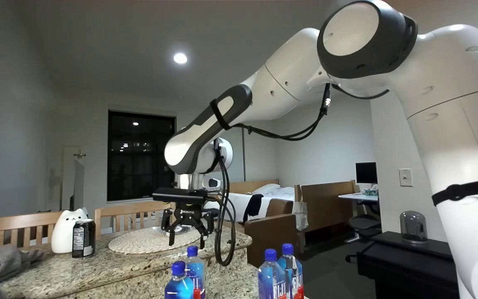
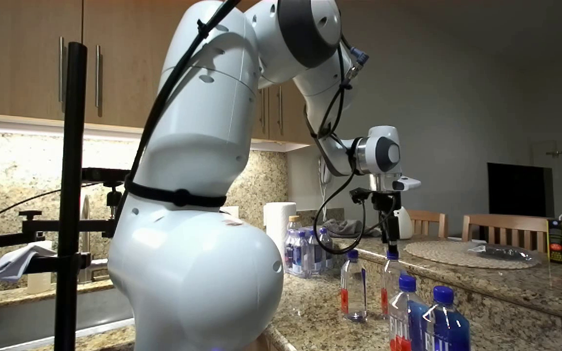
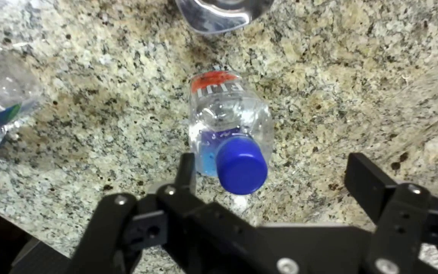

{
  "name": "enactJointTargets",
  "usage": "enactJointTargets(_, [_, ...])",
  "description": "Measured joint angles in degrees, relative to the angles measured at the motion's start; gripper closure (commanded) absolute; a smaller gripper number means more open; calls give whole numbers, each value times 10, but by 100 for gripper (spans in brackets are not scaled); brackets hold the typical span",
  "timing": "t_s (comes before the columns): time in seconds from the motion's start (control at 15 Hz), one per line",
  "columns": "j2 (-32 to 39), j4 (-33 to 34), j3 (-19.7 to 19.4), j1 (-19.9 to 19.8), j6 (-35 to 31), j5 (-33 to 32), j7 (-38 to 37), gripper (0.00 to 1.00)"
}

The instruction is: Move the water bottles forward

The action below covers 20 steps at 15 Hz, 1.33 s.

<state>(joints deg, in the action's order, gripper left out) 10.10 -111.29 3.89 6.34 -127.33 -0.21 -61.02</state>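
Speckled granite counter [image 2: 310,304] under upright blue-capped water bottles [image 2: 353,290], woven placemat [image 2: 437,254] on raised ledge [image 2: 505,283]

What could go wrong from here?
The pincer is open, but in the wrist view the blue-capped bottle appears nearer one finger; closing might shove or tip it.

The cable hangs lower than the pincer in an exterior view, so it could snag a bottle.
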Motion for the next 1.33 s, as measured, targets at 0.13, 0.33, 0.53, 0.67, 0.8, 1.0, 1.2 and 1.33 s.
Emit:
enactJointTargets(0.13, [5, 3, -1, 0, 14, 0, -15, 0])
enactJointTargets(0.33, [12, 5, -3, 0, 31, 0, -21, 0])
enactJointTargets(0.53, [23, 5, -6, 0, 41, 0, -21, 33])
enactJointTargets(0.67, [31, 6, -6, 0, 44, 0, -21, 47])
enactJointTargets(0.8, [38, 9, -6, 2, 45, 0, -21, 59])
enactJointTargets(1.0, [39, 18, -6, 7, 50, 0, -21, 76])
enactJointTargets(1.2, [37, 32, -6, 10, 63, 0, -21, 93])
enactJointTargets(1.33, [36, 35, -6, 12, 66, 0, -21, 99])
